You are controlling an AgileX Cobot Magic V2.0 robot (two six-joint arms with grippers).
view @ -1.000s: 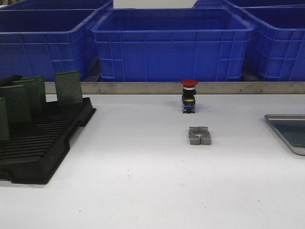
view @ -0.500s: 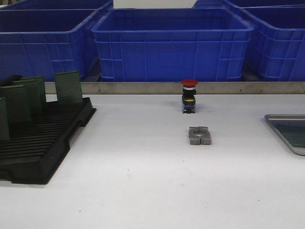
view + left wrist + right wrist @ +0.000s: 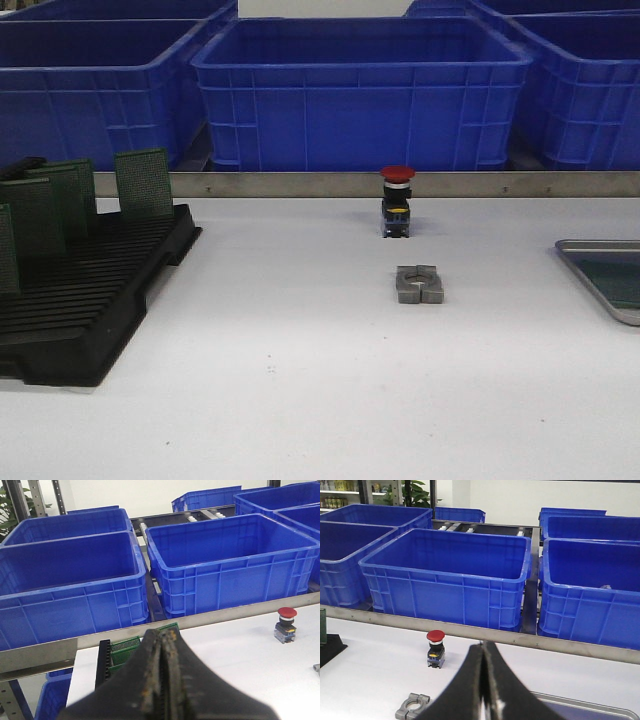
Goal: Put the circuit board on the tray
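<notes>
No change recorded in the front view across the three moments: nothing has moved, arrived or gone. Neither arm has entered this view. Wrist views have no earlier pictures to compare against, so any shift of the grippers cannot be told.

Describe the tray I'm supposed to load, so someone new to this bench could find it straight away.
Start at the white table in the front view and follow it to its right edge, past the red-capped push button and the small grey metal clamp block. The tray lies there, partly out of view. It is flat, silver-grey with a raised rim, unlike the black slotted rack at the left holding green boards upright.
</notes>
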